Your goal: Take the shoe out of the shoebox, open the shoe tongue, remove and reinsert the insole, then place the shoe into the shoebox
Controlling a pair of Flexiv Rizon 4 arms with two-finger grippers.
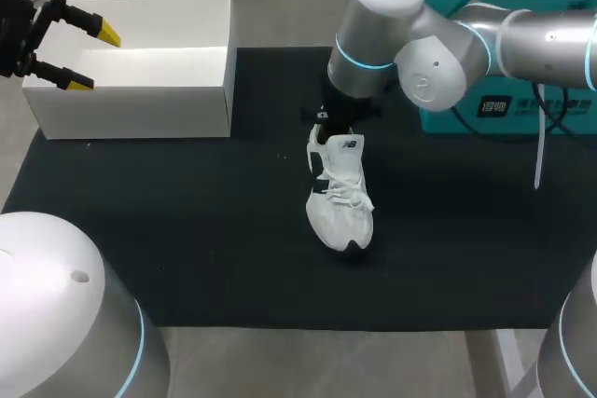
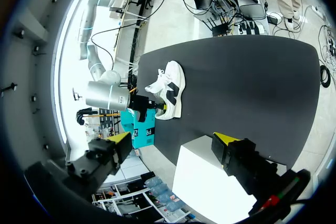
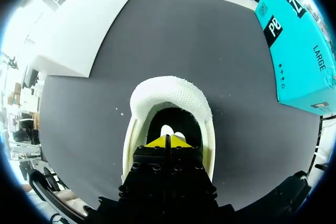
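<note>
A white shoe (image 1: 340, 198) with black trim stands on the black mat (image 1: 187, 230) near the middle, toe toward me. My right arm (image 1: 392, 25) comes down over its heel. In the right wrist view my right gripper (image 3: 167, 141) is shut, its yellow tips together inside the opening of the shoe (image 3: 170, 93); whether they pinch anything there is hidden. The white shoebox (image 1: 131, 109) stands open at the back left. My left gripper (image 1: 93, 58) hangs open over its left end with nothing between its fingers. From the left wrist view, the left gripper (image 2: 173, 140) is above the shoebox (image 2: 210, 187), with the shoe (image 2: 170, 90) far ahead.
A teal box (image 1: 504, 109) lies at the back right beside my right arm, also seen as the teal box (image 3: 299, 51) to the side of the shoe. Bare mat lies between the shoebox and the shoe and in front of the shoe.
</note>
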